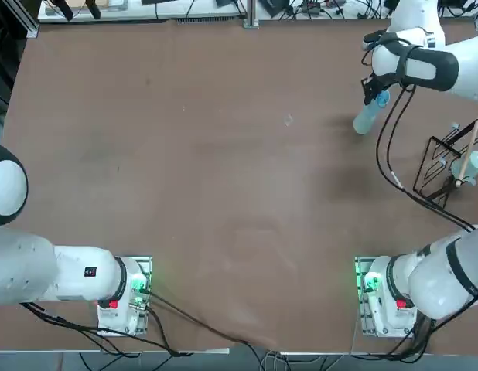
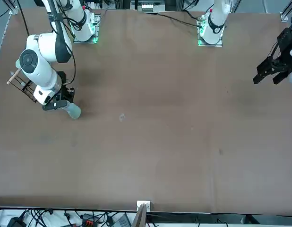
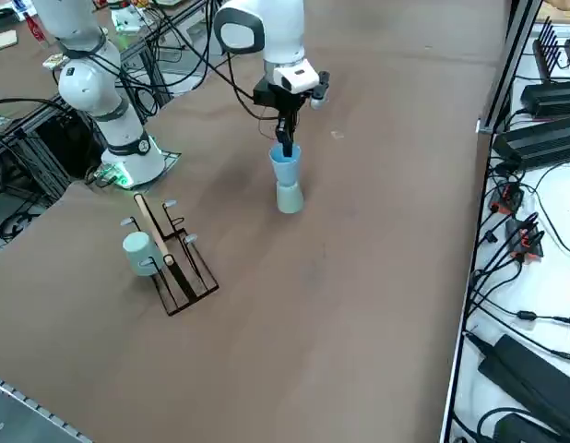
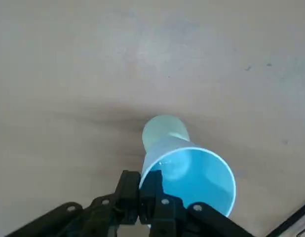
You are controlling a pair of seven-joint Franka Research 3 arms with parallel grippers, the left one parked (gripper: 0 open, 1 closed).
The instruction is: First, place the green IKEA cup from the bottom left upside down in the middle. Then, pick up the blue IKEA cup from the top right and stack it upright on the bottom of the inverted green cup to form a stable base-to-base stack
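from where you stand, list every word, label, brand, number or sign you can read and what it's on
None can be read.
No lettering shows on the light blue cup, the grey-green cup under it, or the right gripper shut on the blue cup's wall.
The small dark square on the left arm is too small to read.

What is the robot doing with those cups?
The robot's right hand is pinching the rim of the light blue cup, which is right way up with its open top showing. Under it is a pale green cup, turned upside down on the table, so the two are bottom to bottom, like a little tower. The hand hasn't let go yet. Another pale green cup is at the dark wire rack.
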